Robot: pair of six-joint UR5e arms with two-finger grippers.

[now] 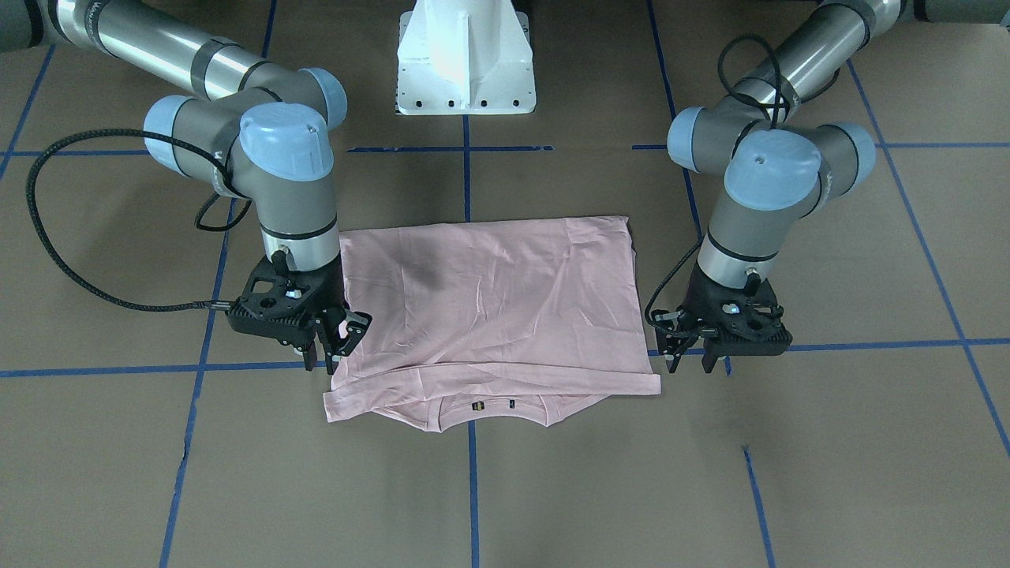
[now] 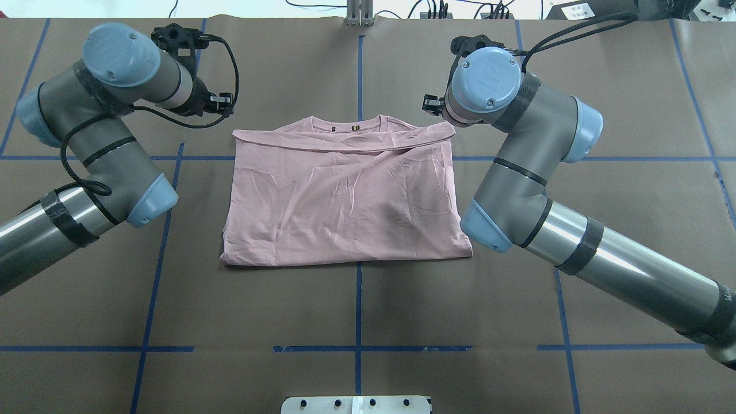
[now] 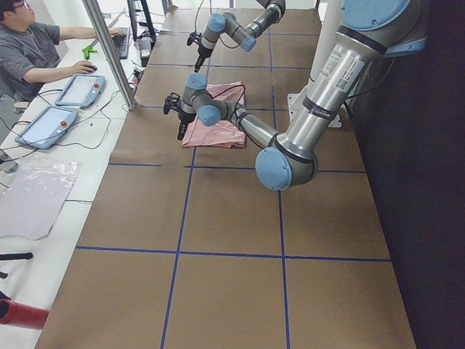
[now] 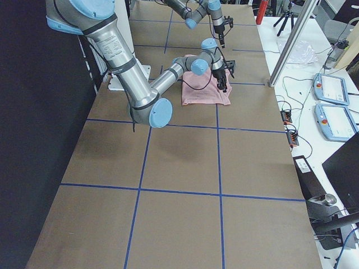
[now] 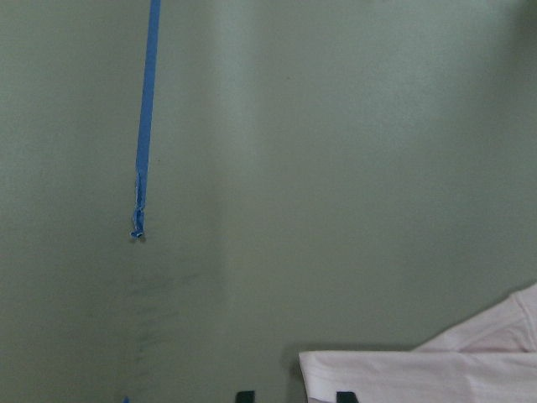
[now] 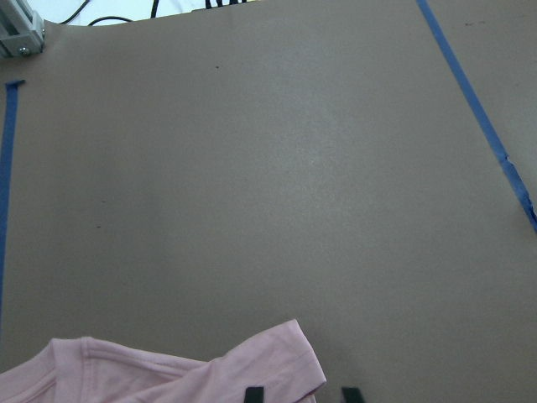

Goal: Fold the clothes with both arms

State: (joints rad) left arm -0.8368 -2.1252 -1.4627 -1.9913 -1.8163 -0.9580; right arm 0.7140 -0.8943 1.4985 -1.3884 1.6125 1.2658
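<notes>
Front-facing view: the T-shirt [image 1: 489, 300] is found folded flat on the counter [image 1: 789, 489], between both claws. The left claw [image 1: 690, 364] is spread, just beside one collar-end corner; the right claw [image 1: 321, 365] is spread at the other. Wrist views: a shirt corner is seen low in frame, at each claw.

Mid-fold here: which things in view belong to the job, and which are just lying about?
Job: pink T-shirt; left gripper, jaws open; right gripper, jaws open.
Lying about: white pedestal base; blue tape lines; tablets; plastic sheet.
</notes>
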